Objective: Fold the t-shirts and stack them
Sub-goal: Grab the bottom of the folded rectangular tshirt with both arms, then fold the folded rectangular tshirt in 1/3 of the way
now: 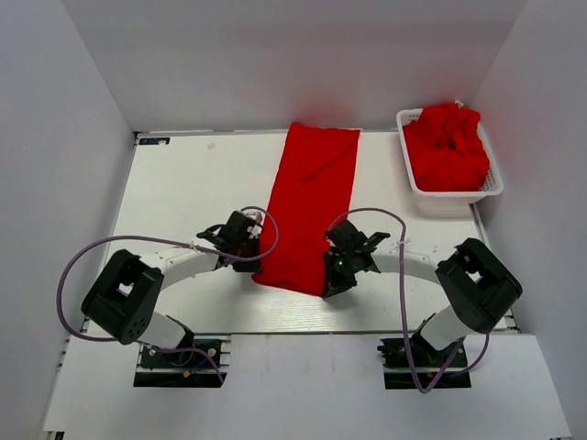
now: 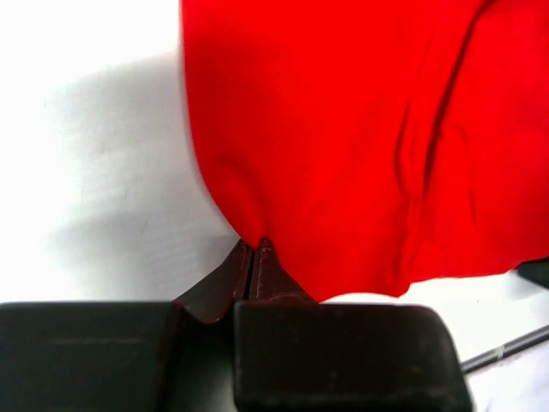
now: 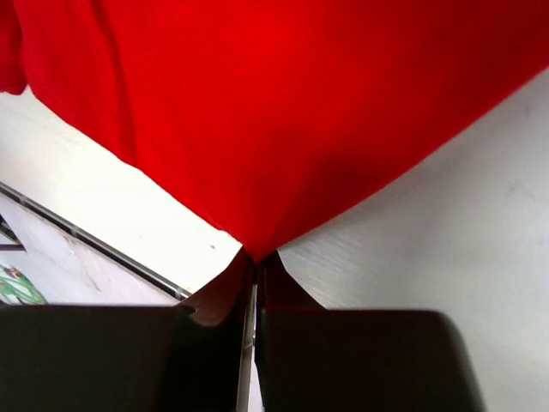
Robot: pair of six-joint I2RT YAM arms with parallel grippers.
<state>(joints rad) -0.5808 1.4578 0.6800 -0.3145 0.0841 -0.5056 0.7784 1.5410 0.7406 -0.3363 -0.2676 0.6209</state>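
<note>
One red t-shirt (image 1: 307, 206) lies as a long narrow strip down the middle of the table, folded lengthwise. My left gripper (image 1: 255, 266) pinches its near left corner; in the left wrist view the gripper (image 2: 251, 246) is shut on the cloth's edge (image 2: 343, 129). My right gripper (image 1: 332, 286) holds the near right corner, and in the right wrist view the gripper (image 3: 255, 256) is shut on the point of red cloth (image 3: 283, 103). More red t-shirts (image 1: 447, 145) are heaped in the basket at the back right.
A white slatted basket (image 1: 449, 192) stands at the table's back right corner. White walls close in the table on the left, back and right. Purple cables loop from both arms over the near part of the table (image 1: 183, 183).
</note>
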